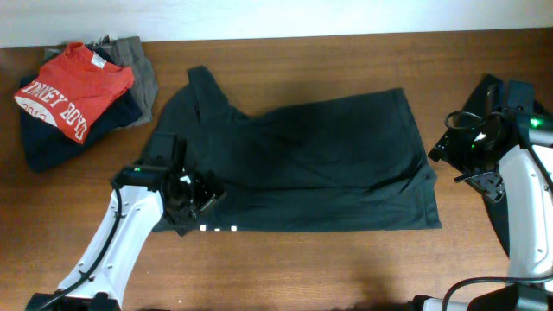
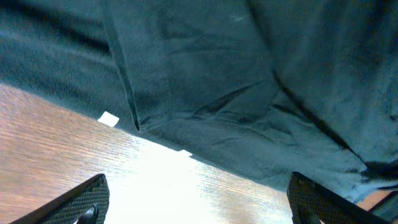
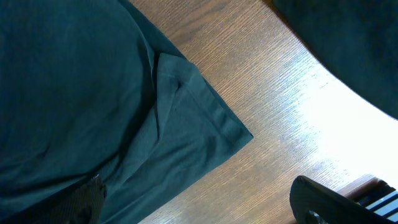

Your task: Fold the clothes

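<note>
Shirt (image 1: 320,164) — black — lies spread on the worktop (image 1: 302,268); left fingers (image 2: 81,202) and right fingers (image 3: 323,199) stand wide apart, holding nothing; other clothes (image 1: 73,91) are stacked aside.

Dark garment (image 3: 74,93) lies spread on the wooden table (image 3: 280,118), hemmed corner flat, with a creased ridge just inside it. Right end effector (image 3: 199,208) is open: one finger (image 3: 81,199) over cloth, the other over bare wood. Nothing sits between them.
</note>
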Tool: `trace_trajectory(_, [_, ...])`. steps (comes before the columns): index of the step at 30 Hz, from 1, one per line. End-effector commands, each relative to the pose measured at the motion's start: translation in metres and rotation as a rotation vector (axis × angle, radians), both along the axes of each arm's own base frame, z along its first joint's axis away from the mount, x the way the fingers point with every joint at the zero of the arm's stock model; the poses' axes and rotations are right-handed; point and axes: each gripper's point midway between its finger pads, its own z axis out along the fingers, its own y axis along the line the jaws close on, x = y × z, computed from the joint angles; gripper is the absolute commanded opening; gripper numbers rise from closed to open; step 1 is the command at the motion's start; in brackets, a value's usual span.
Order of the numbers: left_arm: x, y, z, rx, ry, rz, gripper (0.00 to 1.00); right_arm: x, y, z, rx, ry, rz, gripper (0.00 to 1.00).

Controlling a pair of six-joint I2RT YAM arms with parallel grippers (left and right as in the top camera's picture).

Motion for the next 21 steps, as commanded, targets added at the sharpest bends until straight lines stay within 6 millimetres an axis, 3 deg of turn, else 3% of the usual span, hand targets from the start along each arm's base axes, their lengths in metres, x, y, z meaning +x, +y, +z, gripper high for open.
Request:
trace_trajectory(1, [-0.005,-0.003,-0.009,-0.025,0.044,0.08,0.8,0.0,-0.005,0.004,-0.021,-0.003,-0.01,0.99])
trace_trajectory(4, [-0.008,0.003,-0.015,0.01,0.057,0.087,0.69,0.0,-0.006,0.004,-0.022,-0.003,-0.007,0.99])
trace_trajectory(10, [-0.012,0.011,-0.029,0.059,0.077,0.094,0.7,-0.001,-0.005,0.003,-0.021,0.001,-0.007,0.99])
trace_trajectory(12, [-0.011,0.012,-0.038,0.066,0.099,0.094,0.75,-0.001,-0.005,0.002,-0.02,0.001,-0.007,0.99])
trace_trajectory(17, [-0.008,0.007,-0.067,0.053,0.167,0.09,0.75,-0.002,-0.005,0.002,-0.022,0.006,0.008,0.99])
trace_trajectory(21, [-0.008,0.007,-0.071,0.054,0.176,0.082,0.74,-0.002,-0.005,0.002,-0.022,0.006,0.008,0.99])
